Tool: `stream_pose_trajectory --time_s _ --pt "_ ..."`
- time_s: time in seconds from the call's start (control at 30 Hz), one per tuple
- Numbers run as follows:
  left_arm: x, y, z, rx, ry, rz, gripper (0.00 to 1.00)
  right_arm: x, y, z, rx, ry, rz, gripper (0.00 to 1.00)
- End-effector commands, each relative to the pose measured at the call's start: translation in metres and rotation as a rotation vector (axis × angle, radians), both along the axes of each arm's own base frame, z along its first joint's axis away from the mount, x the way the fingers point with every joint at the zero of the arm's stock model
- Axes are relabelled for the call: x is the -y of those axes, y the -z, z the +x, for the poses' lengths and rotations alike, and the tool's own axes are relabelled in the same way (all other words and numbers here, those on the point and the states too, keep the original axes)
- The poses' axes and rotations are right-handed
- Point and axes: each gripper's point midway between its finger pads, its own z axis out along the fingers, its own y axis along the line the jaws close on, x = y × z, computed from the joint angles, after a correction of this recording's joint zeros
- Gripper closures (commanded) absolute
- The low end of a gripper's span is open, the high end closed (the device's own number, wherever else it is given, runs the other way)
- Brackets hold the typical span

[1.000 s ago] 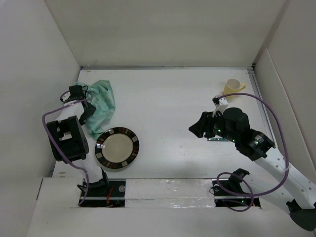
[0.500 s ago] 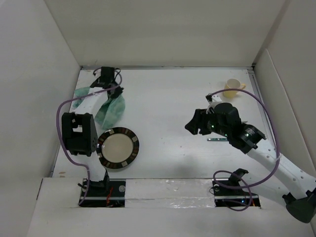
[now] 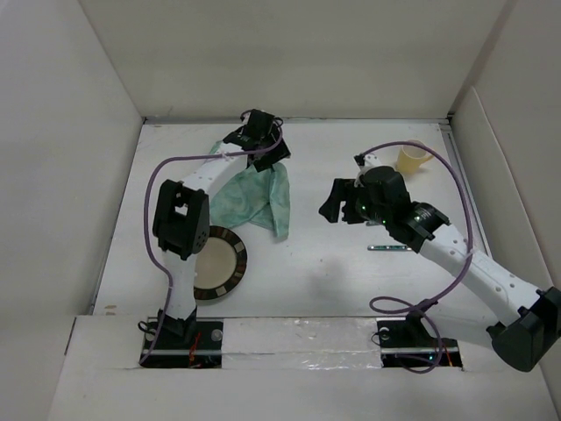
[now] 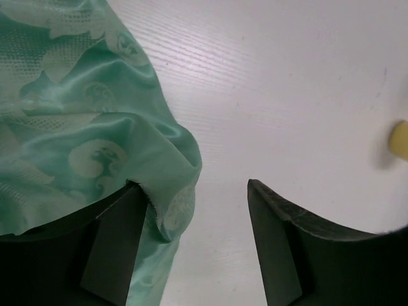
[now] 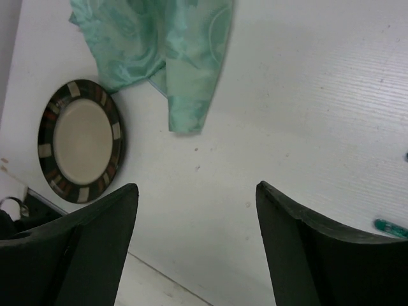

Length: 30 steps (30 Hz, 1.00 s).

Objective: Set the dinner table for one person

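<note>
The white dinner table (image 3: 307, 272) carries a sea-green patterned cloth (image 3: 256, 197) spread at the back left. My left gripper (image 3: 266, 147) hovers at the cloth's far edge. In the left wrist view that gripper (image 4: 194, 185) is open, and a fold of the cloth (image 4: 83, 127) rests against its left finger (image 4: 115, 242). A dark-rimmed plate (image 3: 226, 263) lies near the front left, partly hidden by the left arm. My right gripper (image 3: 331, 209) hangs over the table's middle. The right wrist view shows it (image 5: 196, 186) open and empty, with the plate (image 5: 80, 140) and cloth (image 5: 172, 51) beyond.
A pale yellow cup (image 3: 412, 158) stands at the back right and shows at the edge of the left wrist view as a yellow spot (image 4: 400, 140). A small green-handled utensil (image 3: 390, 249) lies under the right arm, its tip (image 5: 390, 227) also visible. White walls enclose the table.
The left arm swung from the far left to the back middle, dragging the cloth rightward, and its jaws now stand open. The right gripper moved left and away and opened wider.
</note>
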Motion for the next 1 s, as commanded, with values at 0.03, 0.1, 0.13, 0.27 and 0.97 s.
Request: stream_pose_trajectory --time_s 0.03,0.1,0.13,0.27,0.97 --pt "-0.028 -0.043 -0.011 0.087 0.014 0.124 0.38 -0.009 -0.006 0.015 0.025 0.041 0.071 0.45" --pt "-0.049 -0.062 -0.022 0.136 -0.035 0.175 0.38 -0.017 0.003 0.017 -0.002 0.025 0.085 0.91" --pt "-0.057 -0.071 -0.025 0.159 -0.062 0.187 0.40 -0.020 0.009 0.017 -0.020 0.017 0.085 0.99" --pt "-0.102 -0.071 -0.066 0.181 -0.152 0.221 0.54 -0.040 0.027 0.029 -0.046 -0.004 0.099 0.96" --pt "-0.204 0.084 -0.106 -0.212 -0.233 0.252 0.54 -0.112 0.137 0.053 -0.171 -0.082 -0.230 0.34"
